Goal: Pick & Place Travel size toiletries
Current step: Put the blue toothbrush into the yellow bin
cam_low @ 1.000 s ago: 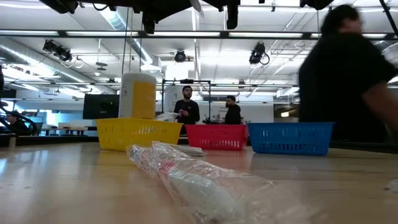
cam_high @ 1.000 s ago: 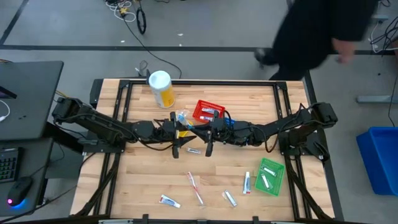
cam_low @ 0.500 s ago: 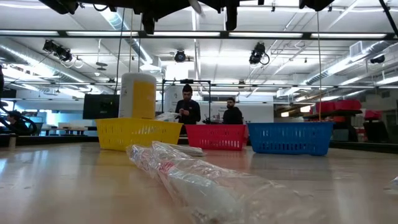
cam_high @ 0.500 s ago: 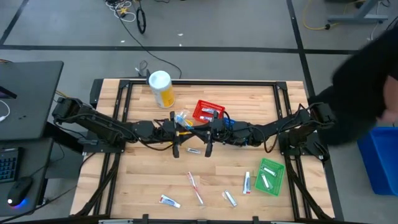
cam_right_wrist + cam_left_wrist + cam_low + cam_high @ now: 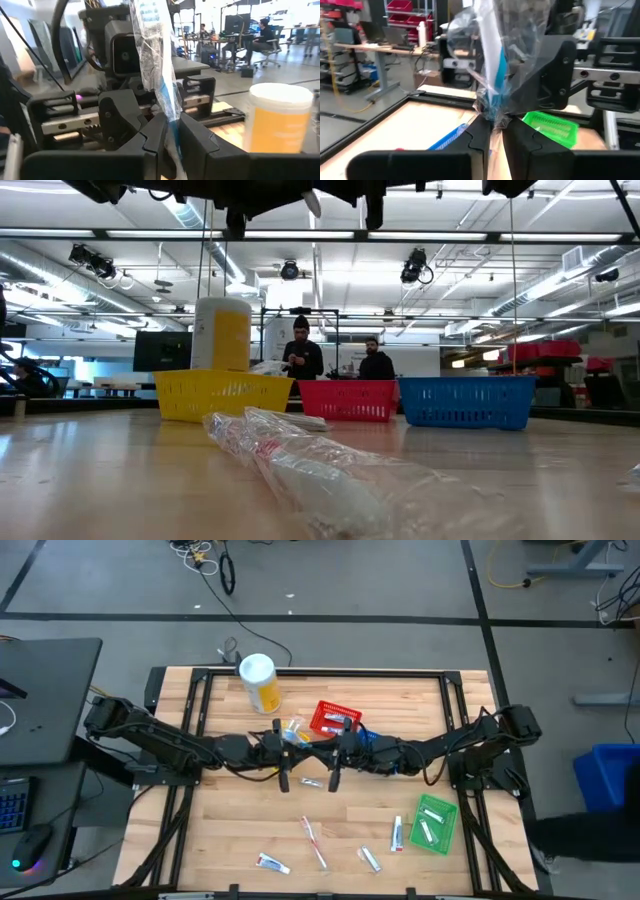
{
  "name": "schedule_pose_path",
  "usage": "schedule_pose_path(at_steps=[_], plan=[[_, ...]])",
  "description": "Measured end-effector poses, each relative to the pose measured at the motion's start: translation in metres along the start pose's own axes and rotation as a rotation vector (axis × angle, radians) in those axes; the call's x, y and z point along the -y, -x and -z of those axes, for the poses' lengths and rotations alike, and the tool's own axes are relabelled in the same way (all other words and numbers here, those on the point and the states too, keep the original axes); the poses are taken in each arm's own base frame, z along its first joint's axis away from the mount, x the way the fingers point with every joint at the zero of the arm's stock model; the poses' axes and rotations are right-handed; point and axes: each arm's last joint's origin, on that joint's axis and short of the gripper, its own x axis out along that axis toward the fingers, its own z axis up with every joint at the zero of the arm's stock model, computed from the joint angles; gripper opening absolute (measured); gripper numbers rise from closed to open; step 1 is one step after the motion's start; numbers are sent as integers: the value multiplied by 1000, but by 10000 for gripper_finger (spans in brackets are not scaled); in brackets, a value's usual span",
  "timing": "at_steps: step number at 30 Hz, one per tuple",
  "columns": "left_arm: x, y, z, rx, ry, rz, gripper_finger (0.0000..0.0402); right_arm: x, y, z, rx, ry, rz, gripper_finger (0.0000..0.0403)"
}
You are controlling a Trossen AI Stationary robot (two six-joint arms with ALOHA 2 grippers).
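A pale-blue and white toothbrush in a clear wrapper (image 5: 293, 729) is held high over the table's middle, between my two grippers. My left gripper (image 5: 492, 132) reaches in level from the left and is shut on the wrapper. My right gripper (image 5: 172, 135) reaches in level from the right and is shut on the same wrapper. In each wrist view the toothbrush (image 5: 492, 55) (image 5: 152, 55) stands up from the fingers, in front of the other gripper. More toiletries lie on the near half of the table: a wrapped toothbrush (image 5: 315, 840) and small tubes (image 5: 271, 862) (image 5: 370, 858) (image 5: 397, 833). My left gripper pinches the bunched lower end of the clear wrapper (image 5: 490, 112) between its two fingers, coming level from the table's left. The toothbrush rises above the fingers, clear of the table. My right gripper pinches the wrapper's lower part (image 5: 172, 117) between its two fingers, coming level from the table's right. The wrapped toothbrush stands above the fingers, tilted a little, clear of the table.
A white-and-yellow canister (image 5: 259, 680) stands at the far left. A red basket (image 5: 333, 718) lies beyond the arms, a green basket (image 5: 435, 823) at the near right. The low view shows yellow (image 5: 222, 393), red and blue (image 5: 466, 400) baskets, and a wrapped item (image 5: 320, 475) close by.
My left gripper has shut on the wrapper while both arms stayed in place. The toothbrush's upper end has tipped slightly. A person who walked behind the table's far right is now partly in view beside its near right.
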Motion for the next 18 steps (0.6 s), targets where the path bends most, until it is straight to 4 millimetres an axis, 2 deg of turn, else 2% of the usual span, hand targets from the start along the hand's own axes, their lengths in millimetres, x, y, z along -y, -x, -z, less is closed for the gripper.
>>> schedule_pose_path(at_steps=[5, 10, 18], plan=[[-2, 0, 6, -54, -2, -58, 32, 2, 0, 4, -43, 41, 46, 81], [-4, 1, 12, -110, 19, -114, 42, 4, 2, 10, -104, 76, 112, 112], [-15, 8, 34, -304, 70, -280, 31, 8, 10, 14, -233, 96, 148, 144]])
